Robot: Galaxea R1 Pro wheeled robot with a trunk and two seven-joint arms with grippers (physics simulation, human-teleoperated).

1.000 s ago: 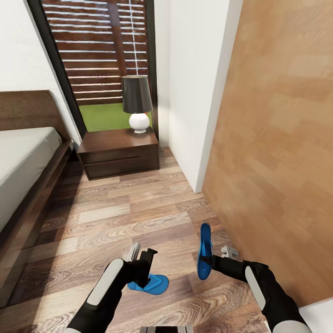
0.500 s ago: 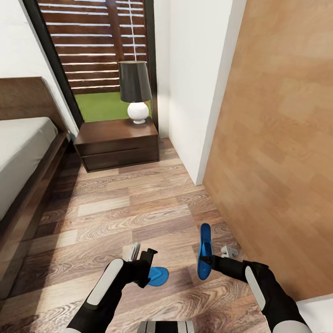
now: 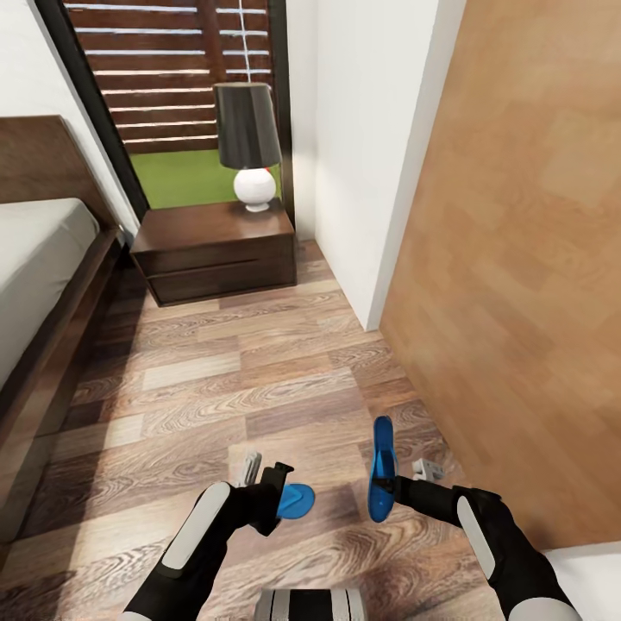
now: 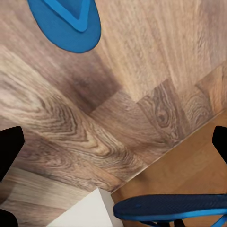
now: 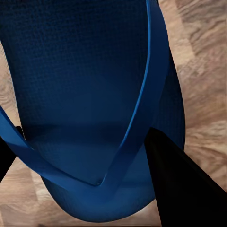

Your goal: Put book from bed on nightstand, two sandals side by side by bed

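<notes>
One blue sandal (image 3: 299,500) lies flat on the wood floor, just beyond my left gripper (image 3: 266,474), which hangs open above the boards with nothing between its fingers. The left wrist view has that sandal (image 4: 66,23) ahead of the wide-apart fingers (image 4: 9,151). My right gripper (image 3: 390,486) is shut on the other sandal (image 3: 380,466), held on edge above the floor; its sole and strap (image 5: 85,71) sit against a black finger (image 5: 175,184). The bed (image 3: 39,241) runs along the left, with a nightstand (image 3: 216,250) beside its head. The book is out of view.
A black-shaded lamp (image 3: 248,142) stands on the nightstand, in front of a dark-framed window (image 3: 172,69). A white wall corner (image 3: 371,190) and a light wood panel (image 3: 517,259) close off the right side. Open plank floor (image 3: 233,371) lies between bed and wall.
The camera has moved: bed, nightstand and lamp sit higher in the picture. Both arms keep their pose. Less of the floor sandal shows past my left gripper.
</notes>
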